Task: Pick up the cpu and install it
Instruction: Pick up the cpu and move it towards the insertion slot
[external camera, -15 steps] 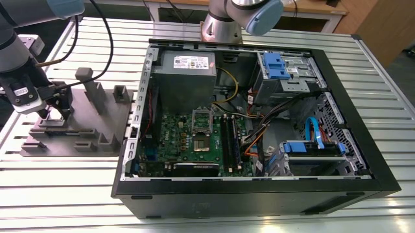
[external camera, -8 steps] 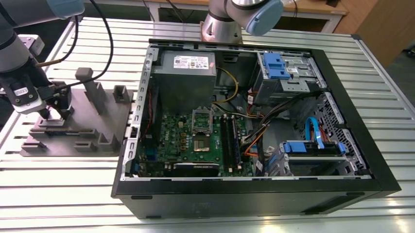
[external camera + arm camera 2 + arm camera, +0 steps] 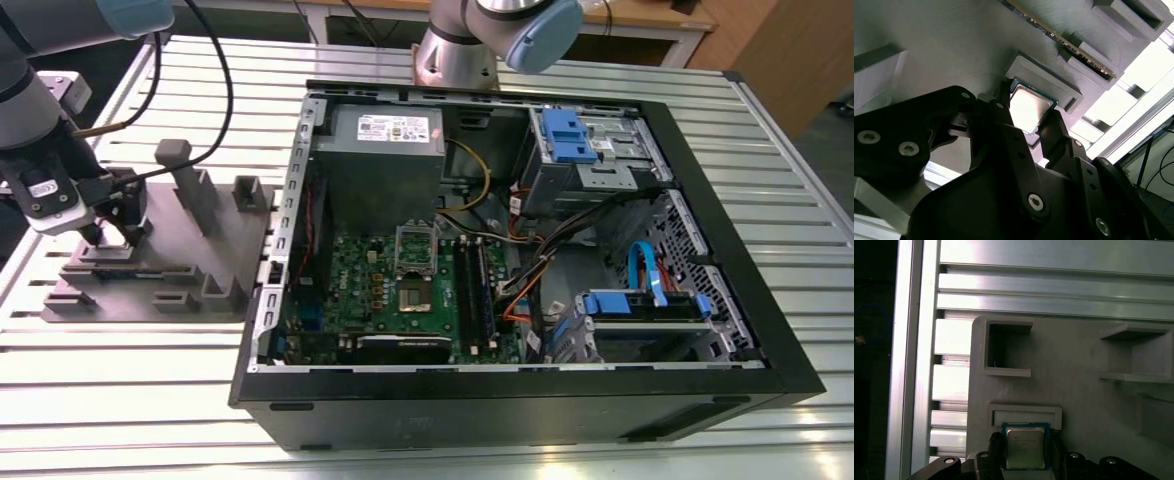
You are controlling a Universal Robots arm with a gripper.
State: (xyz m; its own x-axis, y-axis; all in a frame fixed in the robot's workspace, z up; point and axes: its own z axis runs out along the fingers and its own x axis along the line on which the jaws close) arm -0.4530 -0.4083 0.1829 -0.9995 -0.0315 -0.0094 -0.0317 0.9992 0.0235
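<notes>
At the exterior view's left, your hand sits low over the grey holder block on the counter. It is closed on the cpu at its pocket, one jaw against each of two opposite edges. I judge you should hold the grip square and light and the chip level, so no corner catches the pocket wall. Count one hand, one cpu, one block. Further right is one open computer case with one motherboard and one socket.
</notes>
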